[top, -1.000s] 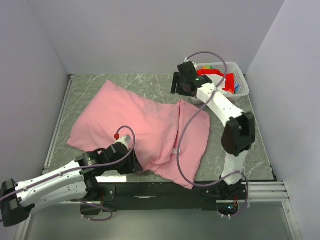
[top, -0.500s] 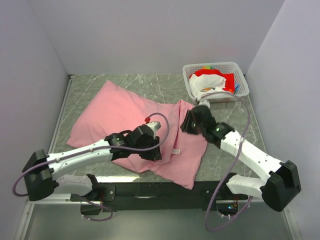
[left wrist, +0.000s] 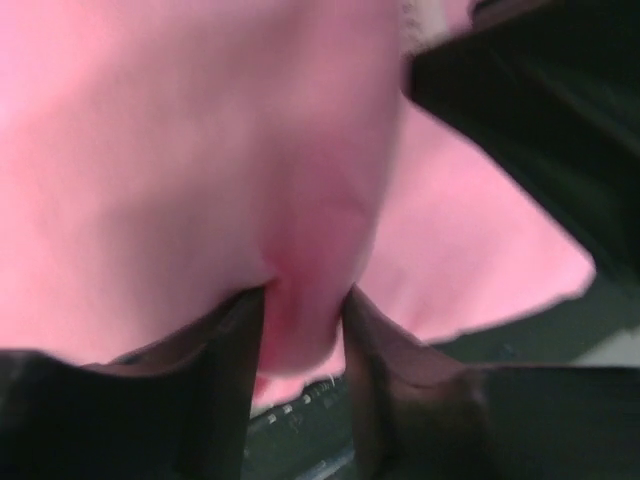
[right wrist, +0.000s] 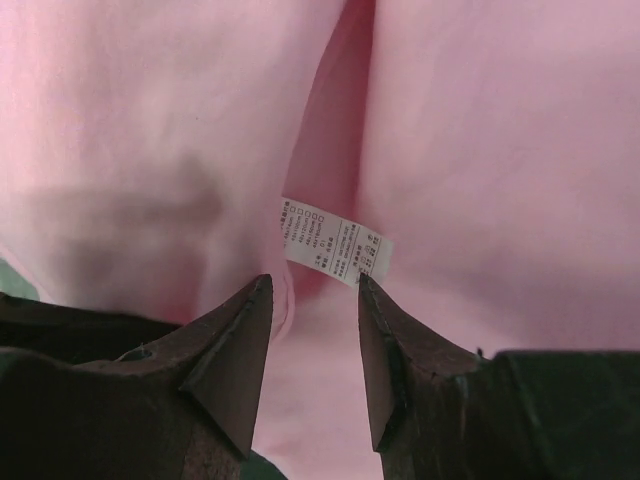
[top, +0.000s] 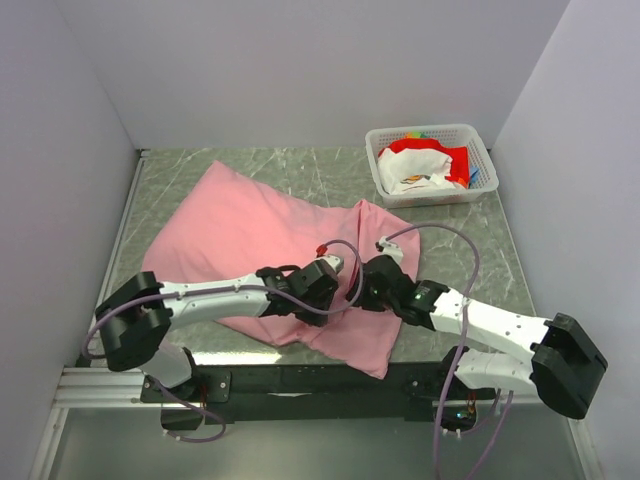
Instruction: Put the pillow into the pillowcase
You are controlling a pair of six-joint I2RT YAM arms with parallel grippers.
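Note:
The pink pillowcase (top: 240, 225) lies spread over the middle of the table, puffed up at its far left part. The pillow does not show in any view. My left gripper (top: 330, 285) sits on the pillowcase's near right part; in the left wrist view it (left wrist: 300, 300) is still part open, closing on a raised fold of the pink fabric (left wrist: 310, 250). My right gripper (top: 368, 290) is right beside it, facing it. In the right wrist view it (right wrist: 312, 285) is open, its jaws on either side of a fabric edge just below the white sewn label (right wrist: 335, 242).
A white basket (top: 430, 132) with red and white cloth items stands at the back right corner. The pillowcase's near corner hangs over the table's front edge (top: 375, 362). Grey walls close in the left, back and right sides.
Both grippers have come together over the pillowcase's near right part. The right arm swung down from the basket; the left gripper moved right along the fabric and is closing on a fold.

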